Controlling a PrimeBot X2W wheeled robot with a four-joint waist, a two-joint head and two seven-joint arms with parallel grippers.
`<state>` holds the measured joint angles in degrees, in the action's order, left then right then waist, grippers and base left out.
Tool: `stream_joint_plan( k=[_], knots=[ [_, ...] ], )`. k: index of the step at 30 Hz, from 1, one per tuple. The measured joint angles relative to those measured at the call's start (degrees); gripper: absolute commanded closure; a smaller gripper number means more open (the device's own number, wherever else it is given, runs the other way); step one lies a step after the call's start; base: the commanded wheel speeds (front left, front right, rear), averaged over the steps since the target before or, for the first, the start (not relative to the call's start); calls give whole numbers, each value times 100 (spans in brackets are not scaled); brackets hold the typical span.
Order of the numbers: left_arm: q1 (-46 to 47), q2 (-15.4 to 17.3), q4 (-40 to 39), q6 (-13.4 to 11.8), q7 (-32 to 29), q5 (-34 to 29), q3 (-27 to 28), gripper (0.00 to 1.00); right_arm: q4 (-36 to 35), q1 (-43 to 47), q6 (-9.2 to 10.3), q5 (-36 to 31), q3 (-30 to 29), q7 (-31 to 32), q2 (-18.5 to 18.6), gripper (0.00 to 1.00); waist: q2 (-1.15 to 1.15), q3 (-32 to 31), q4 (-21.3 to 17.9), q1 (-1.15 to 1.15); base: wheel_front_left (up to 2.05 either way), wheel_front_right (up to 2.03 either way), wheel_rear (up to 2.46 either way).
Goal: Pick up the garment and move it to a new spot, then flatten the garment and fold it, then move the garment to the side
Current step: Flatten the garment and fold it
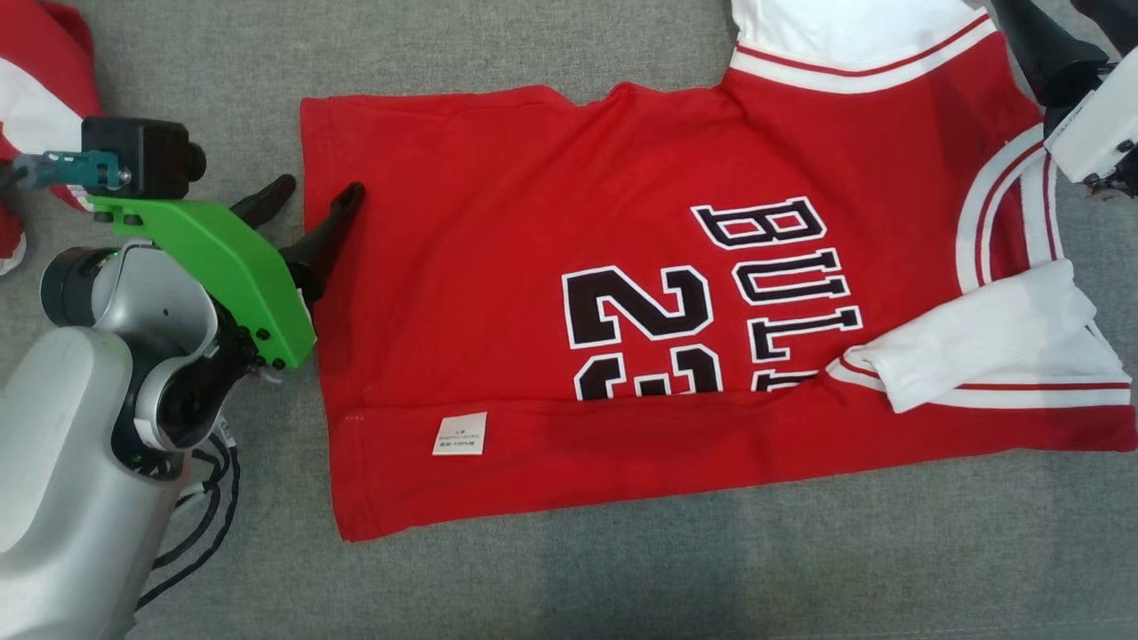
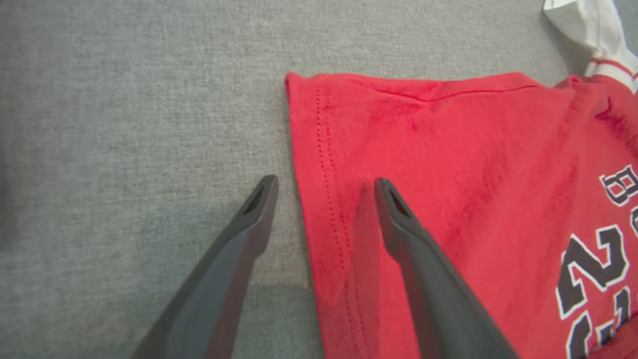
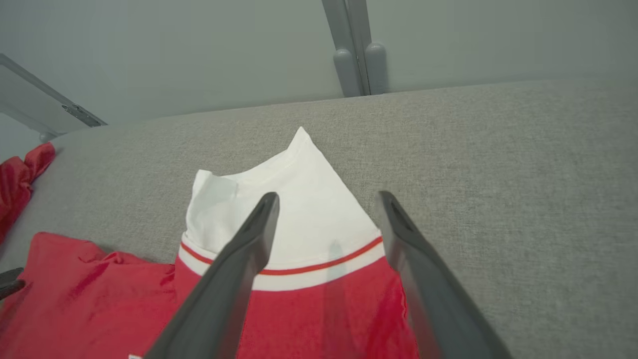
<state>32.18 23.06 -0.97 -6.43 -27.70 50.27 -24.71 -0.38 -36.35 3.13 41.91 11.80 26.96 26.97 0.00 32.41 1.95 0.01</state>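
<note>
- Grey upholstered surface (image 1: pixel 622 569): red garment (image 1: pixel 498 267) lies spread across it, one long edge folded over.
- Left gripper (image 1: pixel 320 187): jaws wide, straddling the garment's edge, empty.
- Right gripper (image 3: pixel 329 197): jaws wide above white sleeve (image 3: pixel 319 169), empty.

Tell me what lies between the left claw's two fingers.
Left wrist view: the open left claw straddles the red jersey's stitched edge, with a strip of bare grey surface beside it.

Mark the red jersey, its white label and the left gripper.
red jersey (image 1: pixel 498 249): head view, plain red cloth beside the number.
white label (image 1: pixel 460 434): head view, middle of the tag.
left gripper (image 2: pixel 325 182): left wrist view, midway between its open fingertips.
</note>
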Motion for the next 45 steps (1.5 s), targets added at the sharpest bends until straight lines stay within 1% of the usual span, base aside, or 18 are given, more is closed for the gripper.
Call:
stream_joint_plan(
  k=[5,11,16,20,21,25,26,27,29,30,33,38,41,44,45],
  knots=[
    [297,-187,342,-12,60,-129,-25,0,423,-137,-19,-120,212,7,-129,0,0,238,122,0,0,0,0],
    [569,-325,623,2,153,-171,-102,0,824,-288,-73,-219,265,-20,-136,0,0,331,213,-1,0,0,0],
    [758,-487,834,99,160,-172,-178,0,1113,-456,-138,-377,388,-79,-163,0,0,312,244,-1,0,0,0],
    [871,-572,1020,185,203,-180,-254,0,1303,-658,-160,-406,457,-157,-286,0,0,283,267,-1,0,0,0],
    [896,-595,1067,197,203,-179,-270,4,1344,-699,-162,-416,475,-181,-319,0,0,276,272,-1,0,0,0],
    [976,-708,1210,267,210,-178,-304,43,1491,-808,-227,-448,549,-258,-368,0,0,252,290,-1,0,0,0],
    [996,-727,1248,291,213,-179,-314,49,1535,-819,-257,-485,571,-272,-367,0,0,246,296,-1,0,0,0],
    [1016,-751,1298,297,245,-179,-322,61,1584,-826,-261,-515,588,-275,-366,0,0,239,302,-1,0,0,0],
    [1049,-809,1383,375,294,-180,-382,91,1714,-834,-261,-533,592,-332,-361,0,0,220,322,-1,0,0,0],
    [1059,-826,1410,389,307,-180,-394,100,1756,-844,-265,-581,608,-339,-357,0,0,209,336,-1,0,0,0],
    [1084,-965,1477,448,315,-180,-498,100,1861,-965,-312,-693,643,-422,-356,0,0,192,373,-1,0,0,0],
    [1166,-1201,1503,526,446,-187,-564,100,2024,-1253,-291,-771,573,-525,-320,0,0,203,496,-1,0,0,0],
    [1223,-1259,1500,605,509,-281,-699,100,2186,-1360,-203,-810,486,-525,-230,0,0,222,597,-1,0,0,0],
    [1257,-1366,1485,664,564,-316,-772,100,2356,-1409,-192,-818,387,-533,-85,0,0,243,726,-1,0,0,0],
    [1258,-1393,1482,700,564,-316,-802,100,2391,-1428,-141,-811,325,-541,-88,0,0,249,772,-1,0,0,0]
  ],
)
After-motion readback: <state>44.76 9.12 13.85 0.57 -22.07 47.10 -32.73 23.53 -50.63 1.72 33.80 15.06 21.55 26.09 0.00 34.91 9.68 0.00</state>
